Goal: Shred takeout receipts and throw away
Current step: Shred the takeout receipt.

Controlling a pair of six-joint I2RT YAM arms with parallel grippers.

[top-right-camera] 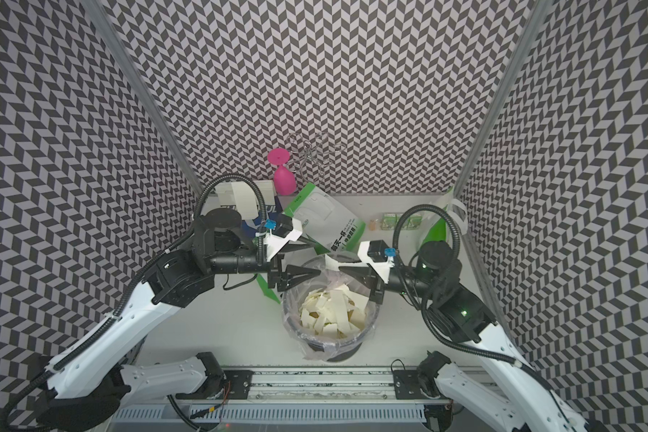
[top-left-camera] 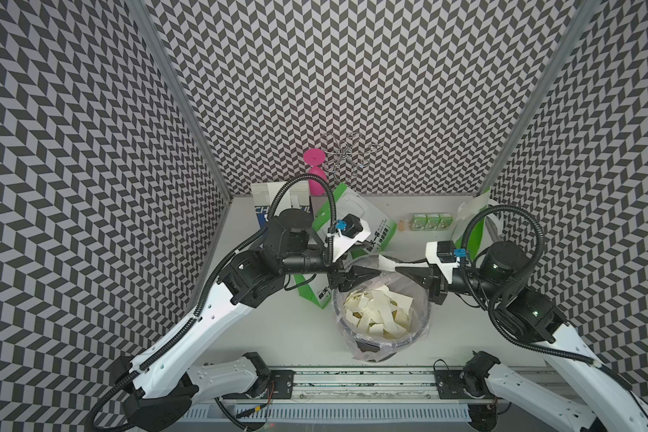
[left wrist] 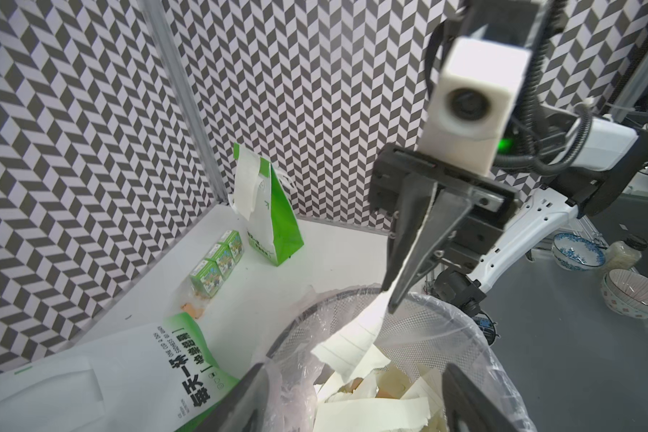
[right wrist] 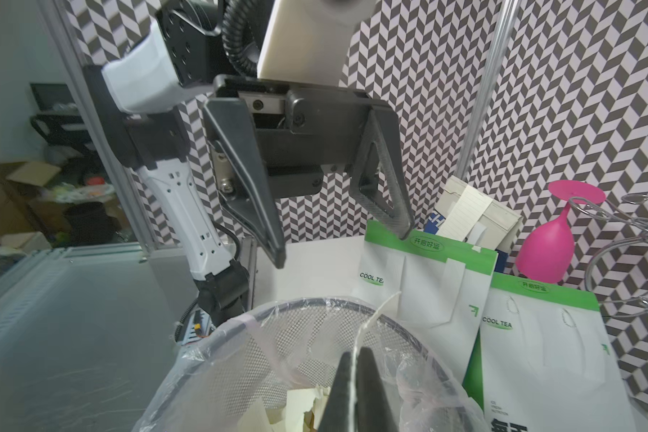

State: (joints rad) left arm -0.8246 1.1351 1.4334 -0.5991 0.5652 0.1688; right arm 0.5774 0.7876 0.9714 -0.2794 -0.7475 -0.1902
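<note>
Table point(top-left-camera: 270, 329) was taken up at the back by green-and-white bags; one was lying flat point(top-left-camera: 371, 228) just behind the bin, another was stood upright point(left wrist: 274, 224) in the far corner w/ a pale slip point(left wrist: 247, 187) draped over its top, judged prob. a receipt not yet dealt with.

Bin point(right wrist: 296, 336), mesh w/ a loose clear liner, was placed centre-front; both arms were reached in over its far rim from opposite sides.

Left gripper point(right wrist: 341, 248) was seen spread wide w/ nothing between the jaws; right gripper point(left wrist: 393, 303) was clamped on a torn strip of receipt point(left wrist: 352, 344), which was hung from the tips down into the bin mouth.

Scraps point(top-left-camera: 378, 310), cream and ragged, were piled in the bin, well below the rim.

Risks, as judged:
- strip was held close to the far rim; if let go there, it could be caught on the liner's edge or dropped outside onto the flat bag;
- thin paper could be left stuck to a pad after opening, then carried off w/ the arm;
- slack liner could be snagged by either set of tips and the bin dragged or tipped.
</note>
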